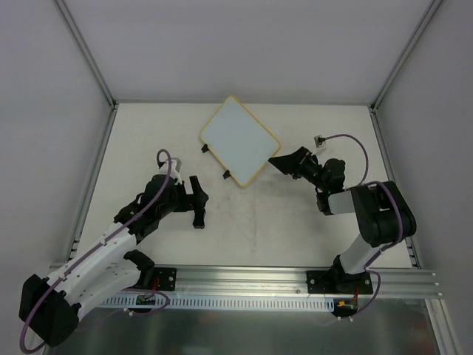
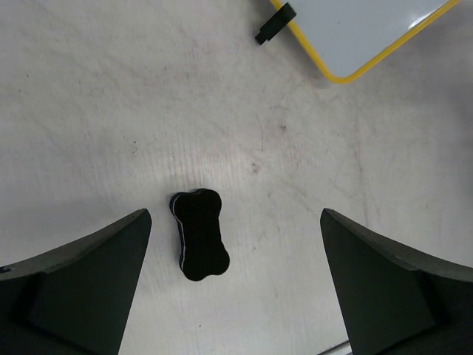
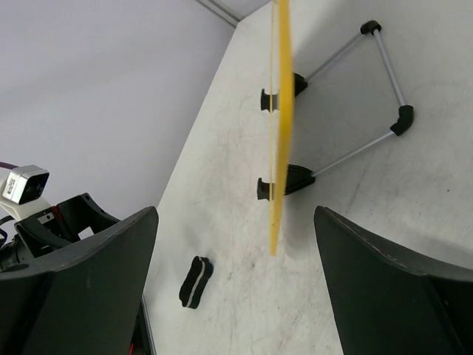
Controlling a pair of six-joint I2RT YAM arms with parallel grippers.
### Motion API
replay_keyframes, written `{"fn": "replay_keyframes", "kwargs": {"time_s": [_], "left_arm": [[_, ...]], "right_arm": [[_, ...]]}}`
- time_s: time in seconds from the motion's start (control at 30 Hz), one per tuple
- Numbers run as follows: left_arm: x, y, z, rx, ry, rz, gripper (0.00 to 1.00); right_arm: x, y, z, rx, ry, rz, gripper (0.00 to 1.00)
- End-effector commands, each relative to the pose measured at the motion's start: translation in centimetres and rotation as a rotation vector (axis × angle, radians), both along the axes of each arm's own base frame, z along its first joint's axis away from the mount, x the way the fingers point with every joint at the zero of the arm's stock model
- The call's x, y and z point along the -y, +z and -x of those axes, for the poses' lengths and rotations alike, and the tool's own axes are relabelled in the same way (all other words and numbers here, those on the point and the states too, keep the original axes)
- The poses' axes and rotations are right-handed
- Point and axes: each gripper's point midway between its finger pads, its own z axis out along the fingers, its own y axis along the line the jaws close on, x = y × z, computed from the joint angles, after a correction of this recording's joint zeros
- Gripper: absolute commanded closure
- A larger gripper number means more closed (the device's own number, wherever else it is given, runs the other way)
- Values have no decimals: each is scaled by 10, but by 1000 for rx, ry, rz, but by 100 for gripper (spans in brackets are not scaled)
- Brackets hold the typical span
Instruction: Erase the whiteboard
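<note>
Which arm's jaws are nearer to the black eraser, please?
The left: its open jaws flank the eraser on the table. The right arm's jaws are away at a corner of the whiteboard.

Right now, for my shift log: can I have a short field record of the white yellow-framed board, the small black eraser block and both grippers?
whiteboard: white rectangular board with thin yellow frame, far middle of table, no marks visible from above
clips: two small black clips on one edge
left gripper: open, empty
right gripper: open, empty, facing the board's edge
eraser: small black bone-shaped block, on the table apart from the board, between the left gripper's open fingers, not gripped
</note>
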Motion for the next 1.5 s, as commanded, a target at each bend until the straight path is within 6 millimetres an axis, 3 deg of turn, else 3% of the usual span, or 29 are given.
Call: {"fn": "replay_keyframes", "kwargs": {"time_s": [0.0,0.07,0.1,0.17,0.2,0.3,0.33,0.37,0.47,0.67,0.87,1.03,1.47], "left_arm": [[-12,15,-2,91,21,-8,1],[-17,24,1,134,23,-8,1],[-19,26,1,145,28,-9,1],[-21,31,3,163,26,-6,1],[-21,31,4,166,24,-5,1],[-24,32,6,178,28,-5,1],[-25,31,6,184,27,-11,1],[-26,30,7,185,27,-17,1],[-30,28,8,202,24,-36,1],[-36,25,11,229,16,-65,1],[-35,19,13,214,19,-52,1],[-42,3,13,194,72,-56,1],[-38,5,13,206,41,-49,1]], "right_arm": [[11,78,9,305,-53,-61,9],[15,70,19,259,-67,-44,7],[18,81,27,297,-76,-30,7],[23,63,38,228,-98,15,7],[27,76,47,278,-105,34,7],[36,51,62,188,-126,118,6],[40,63,71,261,-137,161,6],[45,38,78,168,-147,222,6],[55,25,100,168,-154,362,3],[72,-4,129,138,-175,469,1],[79,-24,143,125,-181,494,1],[81,-21,144,169,-205,477,1],[81,-21,144,172,-207,478,1]]}}
